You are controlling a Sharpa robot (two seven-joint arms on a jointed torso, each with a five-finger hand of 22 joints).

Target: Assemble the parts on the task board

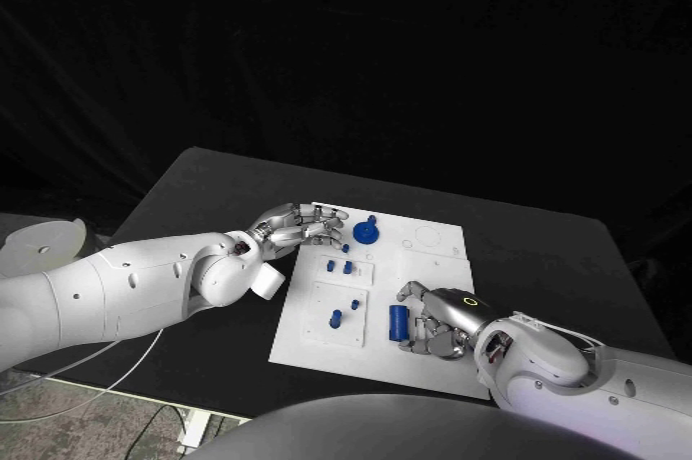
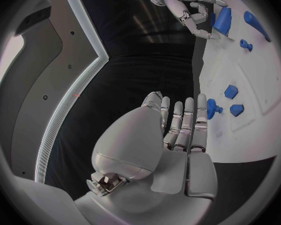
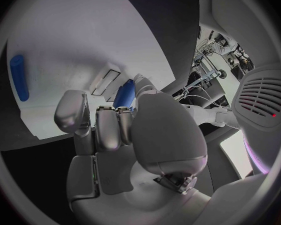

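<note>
From my seat I see the task board [image 1: 433, 355] lying in the middle of the black bench [image 1: 188, 195], with both hands over it. My left hand [image 1: 296, 227] sits at the board's far left corner, its fingers [image 2: 189, 116] stretched out almost straight and slightly apart, grasping nothing; their tips reach just beside the round blue gear-like part [image 1: 366, 231], and I cannot tell whether they touch it. My right hand [image 1: 437, 320] rests on the near half of the board, fingers [image 3: 107, 127] partly curled but holding nothing. Just beside that hand lies a long blue cylinder [image 1: 397, 322], flat on the board. Small blue pegs [image 1: 339, 267] stand in the raised plates between the two hands.
</note>
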